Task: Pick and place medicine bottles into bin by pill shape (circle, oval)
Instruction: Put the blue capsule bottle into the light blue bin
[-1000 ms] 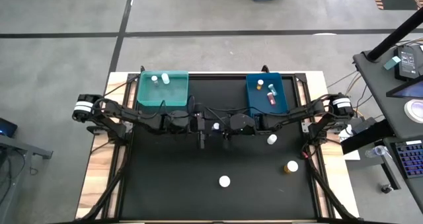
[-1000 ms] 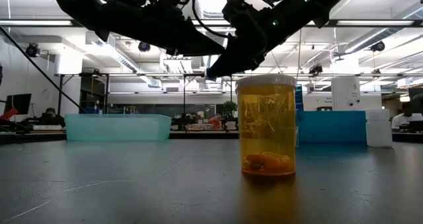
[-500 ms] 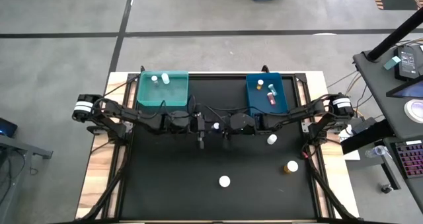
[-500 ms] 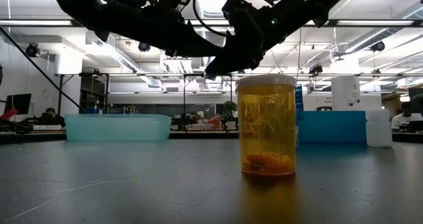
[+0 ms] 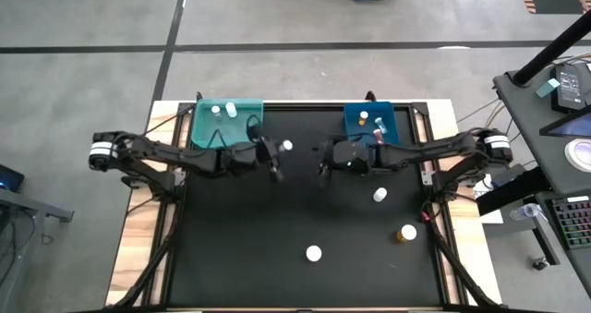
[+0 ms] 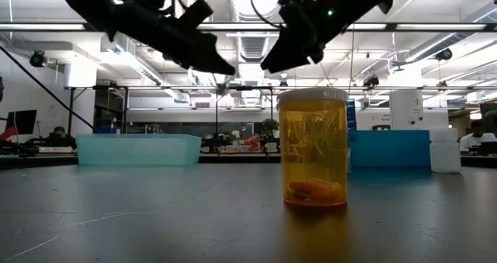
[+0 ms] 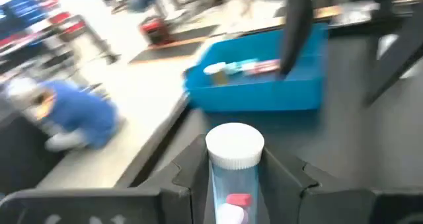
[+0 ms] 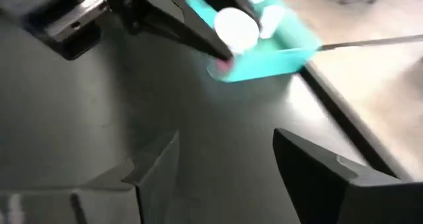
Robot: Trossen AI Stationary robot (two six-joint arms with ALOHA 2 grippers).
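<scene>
My left gripper [image 5: 279, 152] is above the table's far middle, beside the teal bin [image 5: 228, 124], shut on a small clear medicine bottle [image 7: 234, 164] with a white cap and a pink pill inside. My right gripper [image 5: 323, 168] hangs open and empty a little to its right, in front of the blue bin [image 5: 371, 128]. In the right wrist view its fingers [image 8: 153, 171] stand wide apart. Both bins hold a few bottles. Three more bottles stand on the black table: a white one [image 5: 379, 195], an amber one [image 5: 407, 232] and a white-capped one [image 5: 314, 253]. My left gripper pinches the bottle's clear body [image 7: 232, 184], just below the cap, between its two fingers. The bottle lies along the fingers, and its white cap [image 7: 234, 145] sticks out past the fingertips. It is lifted clear of the table.
The amber bottle [image 6: 312, 148] stands close in the low view, with a white one [image 6: 445, 150] farther right. Open black tabletop lies between the near edge and the arms. People and workbenches show in the room beyond the table.
The bottle was between both grippers over mid-table. It has gone with my left gripper toward the far edge and slightly left. My right gripper has let go of it and drawn away toward the far right, so the two arms now stand apart.
</scene>
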